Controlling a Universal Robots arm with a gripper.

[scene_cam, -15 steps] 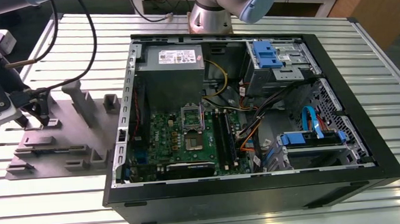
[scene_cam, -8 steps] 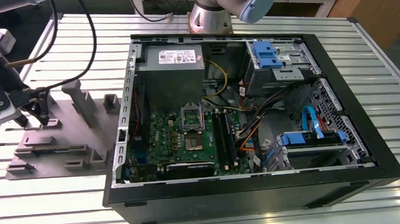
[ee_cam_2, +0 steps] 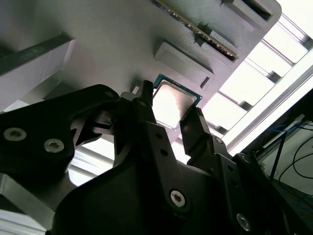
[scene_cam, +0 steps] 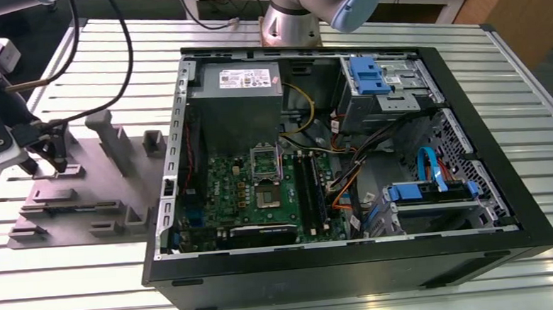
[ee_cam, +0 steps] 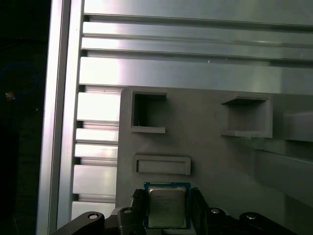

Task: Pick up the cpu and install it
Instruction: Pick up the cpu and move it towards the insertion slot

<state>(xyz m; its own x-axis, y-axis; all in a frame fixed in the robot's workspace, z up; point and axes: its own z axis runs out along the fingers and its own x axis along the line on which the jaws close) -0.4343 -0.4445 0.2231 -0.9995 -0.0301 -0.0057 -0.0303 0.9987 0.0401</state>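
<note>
Now the small, flat, silvery-grey square cpu (ee_cam: 167, 208) is seen held over the grey plastic fixture tray (ee_cam: 215, 156), between the jaws of the black gripper (ee_cam: 168, 194), so it is best kept level.

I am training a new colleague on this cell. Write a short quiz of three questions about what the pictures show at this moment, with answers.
1. True or false: the cpu is already inside the computer case.
2. In the exterior view, where is the gripper? A) inside the case B) above the grey fixture plate, on that view's left of the case C) beyond the case, on that view's right
3. Fill in: the motherboard in the case is ___ in colour.
Key: 1 false, it is at the gripper, over the plate; 2 B; 3 green.
</note>
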